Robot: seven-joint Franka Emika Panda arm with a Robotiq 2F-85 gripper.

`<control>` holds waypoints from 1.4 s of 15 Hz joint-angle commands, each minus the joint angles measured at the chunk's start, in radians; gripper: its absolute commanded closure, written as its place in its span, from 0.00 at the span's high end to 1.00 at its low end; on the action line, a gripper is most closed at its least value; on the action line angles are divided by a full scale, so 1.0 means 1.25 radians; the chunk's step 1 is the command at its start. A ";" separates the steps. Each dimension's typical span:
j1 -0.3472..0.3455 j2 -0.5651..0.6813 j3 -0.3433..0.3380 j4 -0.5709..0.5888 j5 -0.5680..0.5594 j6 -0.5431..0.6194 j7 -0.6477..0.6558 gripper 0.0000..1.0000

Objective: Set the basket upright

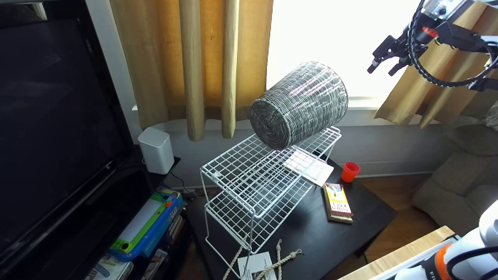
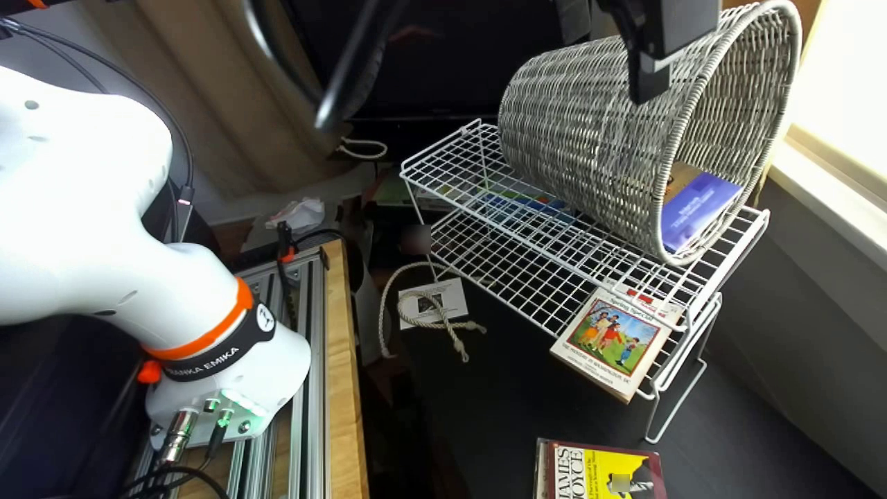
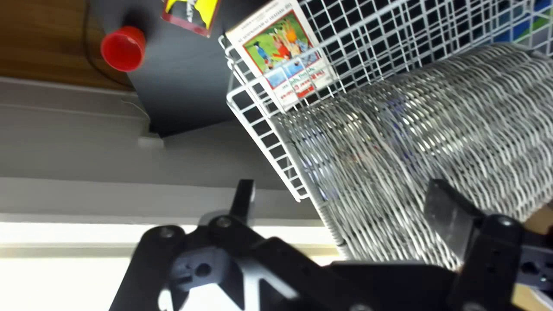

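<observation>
The basket (image 1: 301, 105) lies lengthwise along the rack (image 1: 243, 171), lower than my spread, empty gripper (image 1: 382, 70), mouth end nearest me.

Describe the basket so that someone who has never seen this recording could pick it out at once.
Start at the black table by the bright window; a white wire rack stands on it. The basket lies on its side on top of that rack. Its round body and dense grey weave set it apart from the rack's open white squares.
</observation>
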 commanded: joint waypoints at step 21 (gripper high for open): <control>0.013 0.329 -0.075 0.237 0.547 -0.161 -0.481 1.00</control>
